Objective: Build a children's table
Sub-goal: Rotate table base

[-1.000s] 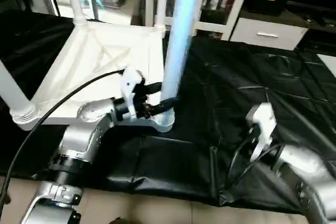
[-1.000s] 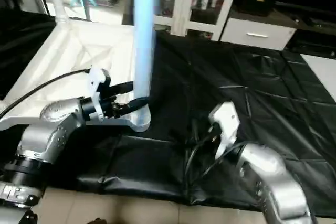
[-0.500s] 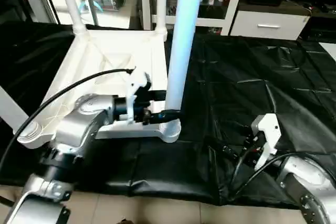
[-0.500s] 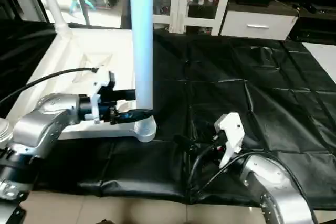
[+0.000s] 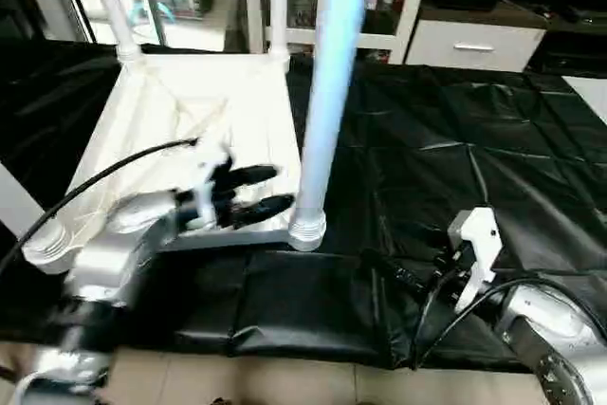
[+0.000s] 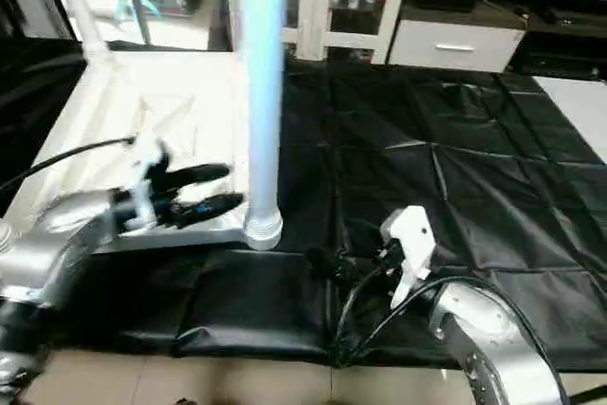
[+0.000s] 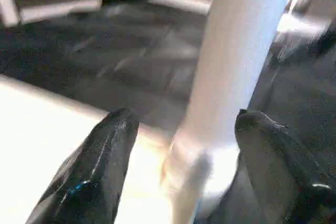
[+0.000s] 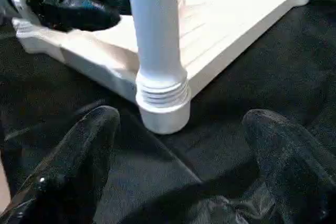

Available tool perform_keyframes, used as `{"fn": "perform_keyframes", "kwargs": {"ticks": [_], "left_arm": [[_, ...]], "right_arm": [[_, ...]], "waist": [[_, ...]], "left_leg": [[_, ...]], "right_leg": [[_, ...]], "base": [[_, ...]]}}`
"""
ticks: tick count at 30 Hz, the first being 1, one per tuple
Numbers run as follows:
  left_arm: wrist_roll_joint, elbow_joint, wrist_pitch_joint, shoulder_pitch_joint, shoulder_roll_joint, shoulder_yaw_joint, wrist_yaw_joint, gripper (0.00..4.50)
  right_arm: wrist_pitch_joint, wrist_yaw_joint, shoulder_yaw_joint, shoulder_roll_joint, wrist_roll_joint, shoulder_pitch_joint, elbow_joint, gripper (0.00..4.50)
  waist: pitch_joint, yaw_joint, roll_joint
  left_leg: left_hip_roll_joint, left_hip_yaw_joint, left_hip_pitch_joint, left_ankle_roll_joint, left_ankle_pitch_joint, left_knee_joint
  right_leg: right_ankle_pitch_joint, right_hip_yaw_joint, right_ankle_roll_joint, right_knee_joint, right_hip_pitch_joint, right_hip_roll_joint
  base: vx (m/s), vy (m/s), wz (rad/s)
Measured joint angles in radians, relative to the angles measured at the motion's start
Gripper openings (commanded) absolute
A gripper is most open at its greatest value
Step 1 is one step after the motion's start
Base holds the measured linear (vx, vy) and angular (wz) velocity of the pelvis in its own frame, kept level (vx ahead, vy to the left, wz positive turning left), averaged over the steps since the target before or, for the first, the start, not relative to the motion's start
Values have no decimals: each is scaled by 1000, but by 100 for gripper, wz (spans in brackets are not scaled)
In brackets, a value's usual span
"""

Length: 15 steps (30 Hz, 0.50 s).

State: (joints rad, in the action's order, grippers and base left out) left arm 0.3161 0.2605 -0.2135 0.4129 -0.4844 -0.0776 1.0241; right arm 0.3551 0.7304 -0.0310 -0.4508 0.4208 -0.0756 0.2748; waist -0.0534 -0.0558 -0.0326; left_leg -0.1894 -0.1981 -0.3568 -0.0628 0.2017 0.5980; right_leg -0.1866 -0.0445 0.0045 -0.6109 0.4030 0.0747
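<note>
Left claw (image 5: 270, 190) hangs spread and empty just beside the near corner leg (image 5: 327, 92), which stands upright in its socket (image 5: 306, 229).
Table top (image 5: 204, 111) lies upside down on a black sheet (image 5: 455, 149). Right claw (image 8: 181, 145), also spread, sits closer in, so the left claw looks farther off; cabinets behind.

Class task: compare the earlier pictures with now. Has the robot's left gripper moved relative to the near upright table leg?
Yes. The left gripper has drawn back from the near leg, toward the tabletop; its fingers now stand open, clear of it.
</note>
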Motion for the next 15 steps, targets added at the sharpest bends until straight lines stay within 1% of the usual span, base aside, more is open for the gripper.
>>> {"fn": "perform_keyframes", "kwargs": {"ticks": [1, 4, 6, 8, 10, 12, 13, 15], "left_arm": [[-34, 8, 27, 0, -23, -8, -3, 339], [-86, 34, 57, 0, -54, -18, -4, 339], [-107, 39, 70, 0, -59, -29, -3, 339], [-139, 53, 94, 9, -62, -66, 1, 339], [-154, 71, 101, 22, -53, -95, 15, 339], [-165, 85, 106, 39, -40, -116, 24, 339], [-177, 107, 107, 63, -26, -131, 35, 339], [-184, 111, 108, 77, -16, -142, 45, 339]], "right_arm": [[0, 7, 0, -6, -2, 2, -11, 408], [0, 22, -5, -15, -3, 21, -22, 408], [0, 27, -10, -16, -3, 36, -26, 408], [-2, 41, -15, -16, -4, 55, -47, 408], [-2, 44, -17, -20, -4, 68, -61, 408], [-2, 48, -17, -27, -4, 75, -62, 408], [-3, 58, -18, -32, -5, 76, -63, 408], [-4, 64, -20, -33, -5, 79, -63, 408]], "waist": [[0, -3, -10], [1, -9, -24], [1, -11, -34], [2, -15, -48], [1, -18, -58], [2, -22, -61], [2, -28, -63], [2, -31, -63]], "left_leg": [[0, 0, 0, 0, 0, 0], [1, -1, -1, 0, 0, 0], [1, -1, -1, 1, 0, 0], [0, -1, 0, 0, 0, 0], [0, -1, 0, 0, 0, 0], [0, -1, 0, 0, 0, 1], [0, -1, 0, 0, 0, 1], [0, -1, 0, 0, 0, 1]], "right_leg": [[0, 0, 0, 0, 0, 0], [0, 1, -1, 1, 0, 1], [2, 1, -4, 1, 0, 1], [2, 0, -4, 0, 0, 1], [2, 0, -4, 0, 0, 1], [3, 1, -4, 0, 0, 1], [3, 1, -5, 0, 0, 1], [3, 1, -5, 0, 0, 1]], "base": [[0, 0, 0], [0, 0, 0], [0, 0, 0], [0, 0, 0], [0, 0, 0], [0, 0, 0], [0, 0, 0], [0, 0, 0]]}}
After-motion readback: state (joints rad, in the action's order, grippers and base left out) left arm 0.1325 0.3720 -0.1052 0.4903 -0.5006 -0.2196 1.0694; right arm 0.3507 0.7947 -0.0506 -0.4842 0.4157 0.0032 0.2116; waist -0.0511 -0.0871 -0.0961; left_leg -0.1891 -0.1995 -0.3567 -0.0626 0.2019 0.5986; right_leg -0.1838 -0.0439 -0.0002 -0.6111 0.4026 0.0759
